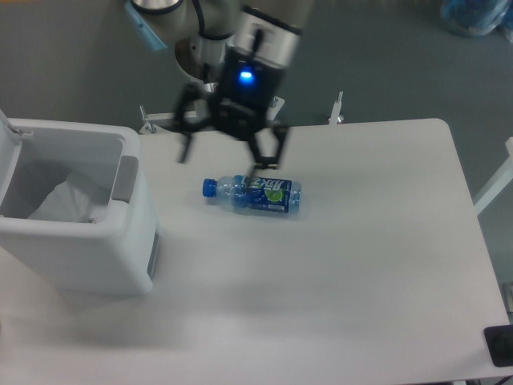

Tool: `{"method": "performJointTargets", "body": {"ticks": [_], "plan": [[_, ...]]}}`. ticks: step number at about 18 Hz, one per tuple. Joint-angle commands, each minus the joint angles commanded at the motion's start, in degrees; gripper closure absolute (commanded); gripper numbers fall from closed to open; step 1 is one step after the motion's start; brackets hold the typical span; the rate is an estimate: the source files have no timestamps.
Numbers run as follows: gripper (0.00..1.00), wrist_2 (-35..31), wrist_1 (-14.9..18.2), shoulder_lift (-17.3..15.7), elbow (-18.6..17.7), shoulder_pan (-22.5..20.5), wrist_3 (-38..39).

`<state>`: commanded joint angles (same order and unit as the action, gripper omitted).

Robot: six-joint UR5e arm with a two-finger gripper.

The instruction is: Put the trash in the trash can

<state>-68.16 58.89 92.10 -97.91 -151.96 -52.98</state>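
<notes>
At the near right corner, a small dark object (498, 346) sits at the edge of the white rectangular table (345, 273); its kind cannot be determined.

On the near left stands the large boxy white plastic trash can (76, 257), rounded at the corners, with a grey strip (127, 178) along its right-hand rim. Its white hinged lid (6, 138) stands open at the far left edge of the frame. Inside the bin lies the crumpled white plastic trash (62, 200), resting in the front middle part of the cavity. Print or colour on it cannot be made out at this resolution.

Further back, near the middle of the table, a clear plastic bottle with a blue cap and blue-green label (252, 193) lies on its side, cap pointing left, well apart from the bin.

Just beyond and above the bottle hangs the black two-finger gripper (223, 151) of the arm, a blue light lit on its body. Its fingers (268, 152) are spread wide and nothing is between them. The right finger's tip overlaps the bottle's upper edge in this view; contact cannot be confirmed. The gripper image is motion-blurred.

Beyond the table's far edge stands the arm's white pedestal base (210, 56) on a grey floor (377, 56). A pale blue object (477, 16) is partly visible at the far right top corner.
</notes>
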Motion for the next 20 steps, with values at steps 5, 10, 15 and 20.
{"method": "performJointTargets", "body": {"ticks": [5,10,15,20], "plan": [[0.0,-10.9,-0.4,7.6,-0.1,-2.4,-7.9],[0.0,-16.0,-0.6,13.4,0.6,-7.5,-24.8],[0.0,-16.2,-1.5,17.4,3.7,-11.0,-35.2],[0.0,-16.6,-1.6,17.4,3.1,-10.9,-34.9]]}}
